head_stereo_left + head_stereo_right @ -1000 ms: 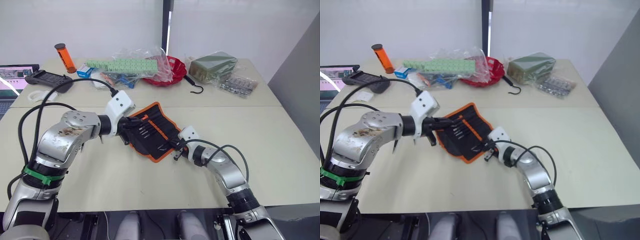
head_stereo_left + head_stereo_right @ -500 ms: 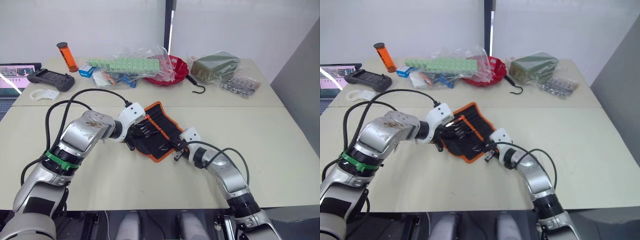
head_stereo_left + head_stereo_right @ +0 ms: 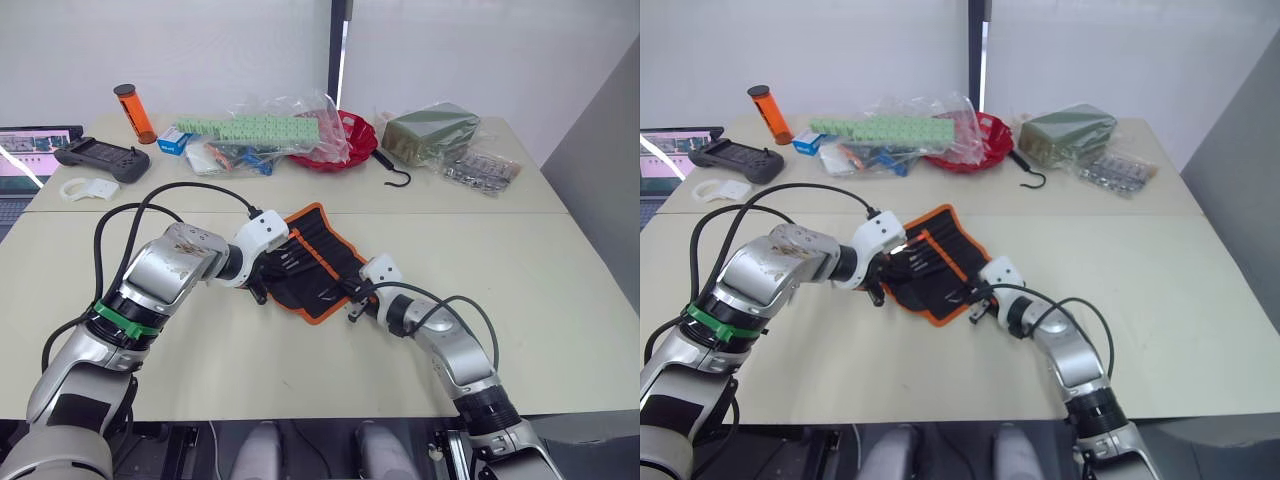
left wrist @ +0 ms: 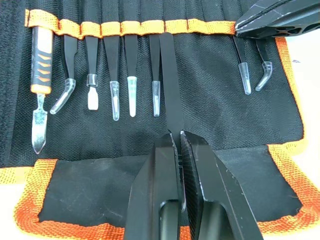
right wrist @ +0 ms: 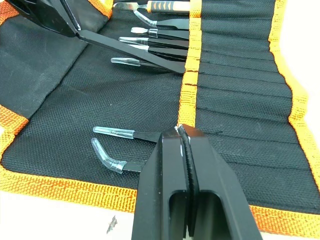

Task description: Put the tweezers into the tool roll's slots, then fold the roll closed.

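The tool roll (image 3: 337, 250) lies open on the table, black with orange trim. Its slots (image 4: 131, 27) run under an orange band and hold several capped tools, among them an orange-handled one (image 4: 40, 60). My left gripper (image 4: 179, 136) is shut on one of the black tweezers (image 4: 170, 85), whose far end sits at the orange band among the other tools. Two more capped tweezers (image 5: 117, 134) sit in slots near my right gripper (image 5: 182, 131). It is shut, and its tips rest on the orange band at the roll's right end.
Along the table's back edge lie a red bowl (image 3: 352, 135), a black hook (image 3: 396, 177), plastic bags (image 3: 250, 135), a green pouch (image 3: 428, 131), an orange cylinder (image 3: 129, 113) and a controller (image 3: 100, 157). A white ring (image 3: 84, 188) lies at the left.
My left gripper has come down over the roll, lowering the tweezers to the slots. The right gripper has stayed on the roll.
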Action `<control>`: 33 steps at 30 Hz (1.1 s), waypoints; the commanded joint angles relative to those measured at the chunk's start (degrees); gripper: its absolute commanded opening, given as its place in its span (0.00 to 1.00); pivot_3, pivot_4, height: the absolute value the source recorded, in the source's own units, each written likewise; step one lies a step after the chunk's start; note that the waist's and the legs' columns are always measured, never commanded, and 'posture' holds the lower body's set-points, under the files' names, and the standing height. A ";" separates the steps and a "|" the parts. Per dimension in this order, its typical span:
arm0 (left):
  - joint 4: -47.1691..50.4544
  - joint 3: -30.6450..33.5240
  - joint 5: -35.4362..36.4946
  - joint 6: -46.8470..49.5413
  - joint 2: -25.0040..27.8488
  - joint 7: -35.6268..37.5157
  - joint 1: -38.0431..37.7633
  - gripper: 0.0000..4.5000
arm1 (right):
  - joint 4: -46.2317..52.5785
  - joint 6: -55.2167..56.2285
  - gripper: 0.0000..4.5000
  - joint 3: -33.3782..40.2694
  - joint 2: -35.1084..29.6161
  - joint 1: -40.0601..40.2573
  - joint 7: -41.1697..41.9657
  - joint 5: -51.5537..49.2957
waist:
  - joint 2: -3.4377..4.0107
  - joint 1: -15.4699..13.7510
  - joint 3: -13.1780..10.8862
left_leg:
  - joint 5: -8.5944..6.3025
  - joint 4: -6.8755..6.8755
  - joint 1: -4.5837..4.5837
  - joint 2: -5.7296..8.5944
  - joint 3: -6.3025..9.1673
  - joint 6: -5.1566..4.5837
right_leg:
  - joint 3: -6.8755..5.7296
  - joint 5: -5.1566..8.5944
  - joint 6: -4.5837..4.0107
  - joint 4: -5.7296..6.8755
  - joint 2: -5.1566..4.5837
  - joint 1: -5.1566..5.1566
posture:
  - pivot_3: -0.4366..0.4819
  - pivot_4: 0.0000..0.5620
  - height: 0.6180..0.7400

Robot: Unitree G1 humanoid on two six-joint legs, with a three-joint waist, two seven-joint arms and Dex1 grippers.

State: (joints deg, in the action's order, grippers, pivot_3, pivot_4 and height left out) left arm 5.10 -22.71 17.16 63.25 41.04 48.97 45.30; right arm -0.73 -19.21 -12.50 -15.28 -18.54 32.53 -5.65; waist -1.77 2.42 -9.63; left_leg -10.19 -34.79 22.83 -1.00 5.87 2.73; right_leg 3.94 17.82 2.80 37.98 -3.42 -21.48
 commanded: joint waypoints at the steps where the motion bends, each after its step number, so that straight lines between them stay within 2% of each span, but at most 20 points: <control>1: 1.56 0.23 -0.11 0.59 0.34 0.61 0.25 0.01 | -2.53 -2.72 0.00 -0.76 -0.66 1.48 0.28 0.82 | 0.00 0.00 0.00 | 0.00 0.00 0.00 0.00 0.00 0.00 | 0.00 0.00 0.00 0.00 0.00 0.00 | 0.48 0.27 1.00; 10: 0.99 0.69 -0.35 1.78 -0.33 0.19 0.57 0.01 | -2.73 -2.84 0.00 -0.98 -0.80 1.24 0.61 0.85 | 0.00 0.00 0.00 | 0.00 -0.01 0.00 0.00 0.01 0.00 | 0.00 -0.02 -0.03 0.01 0.00 0.00 | 0.48 0.27 1.00; 20: -3.19 0.84 -1.82 -0.76 -6.12 -3.08 1.56 0.01 | -3.22 -2.60 0.00 -1.25 -0.58 0.92 0.81 1.07 | 0.00 0.02 0.00 | 0.00 -0.06 0.00 0.01 0.02 0.00 | 0.00 -0.06 -0.08 0.04 0.00 0.02 | 0.48 0.27 1.00; 26: -4.79 -0.23 -6.02 -7.84 -9.01 -6.21 0.80 0.01 | -3.41 -2.66 0.00 -1.25 -0.55 1.32 0.67 1.14 | 0.00 -0.03 0.00 | 0.00 -0.07 0.00 0.02 0.04 0.00 | 0.00 -0.08 -0.09 0.05 0.00 0.02 | 0.48 0.27 1.00; 29: -5.81 -0.34 -8.75 -15.49 -11.15 -8.22 -0.76 0.01 | -3.28 -2.75 0.00 -1.38 -0.44 1.48 0.60 1.16 | 0.00 -0.08 0.00 | 0.00 -0.09 0.00 0.03 0.04 0.00 | 0.00 -0.10 -0.11 0.04 -0.01 0.05 | 0.48 0.27 1.00; 33: -7.83 0.10 -9.61 -18.45 -12.55 -7.09 -1.14 0.01 | -3.28 -2.70 0.00 -1.48 -0.33 1.65 0.55 1.14 | 0.00 -0.06 0.00 | 0.00 -0.08 -0.01 0.03 0.04 0.00 | 0.00 -0.17 -0.23 0.05 -0.01 0.04 | 0.48 0.27 1.00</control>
State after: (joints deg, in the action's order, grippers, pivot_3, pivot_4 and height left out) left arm -2.79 -23.78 8.55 48.28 28.95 41.76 43.43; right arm -1.63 -19.23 -12.76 -15.30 -18.77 33.16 -5.64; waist -1.77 2.35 -9.63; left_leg -10.19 -34.88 22.82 -0.95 5.92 2.72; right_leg 3.94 17.65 2.57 38.03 -3.44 -21.43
